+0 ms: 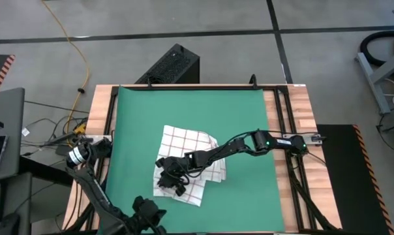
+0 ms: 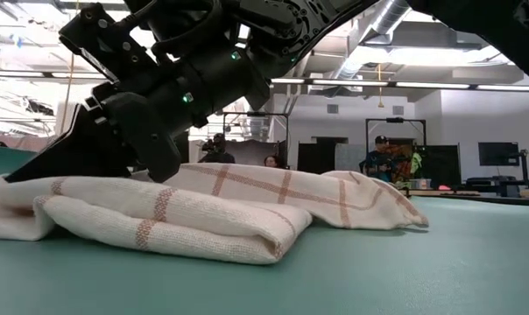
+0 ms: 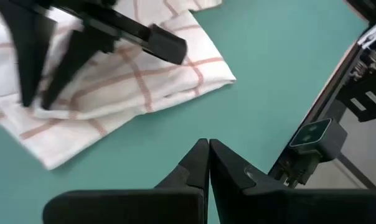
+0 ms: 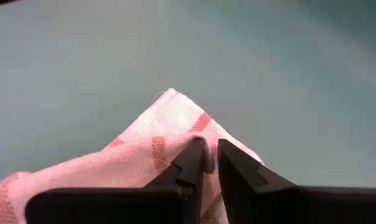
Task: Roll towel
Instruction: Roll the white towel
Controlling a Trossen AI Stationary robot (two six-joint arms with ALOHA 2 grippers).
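Two grippers to account for, only one on the towel.

From above: finds the thin white cloth towel with its grid of red-brown lines (image 1: 184,140) lying folded over and rumpled near the middle of the broad green mat (image 1: 197,104), a little toward the front edge. Finds the right gripper (image 1: 167,177) reaching in across the mat onto the towel's left-front part, and the left gripper (image 1: 148,212) moving near the front edge.

At table height: shows the towel (image 2: 247,210) in soft stacked layers, not yet a tight roll, with the right gripper (image 2: 28,172) down at one end, probably to tuck a fold.

From the left wrist: shows the left gripper (image 3: 208,149) pressed together, holding nothing, over bare mat near the towel (image 3: 144,81).

From the right wrist: shows the right gripper (image 4: 211,152) narrowly parted, a corner of the towel (image 4: 163,124) in the gap; looks more like a loose hold than a firm pinch.
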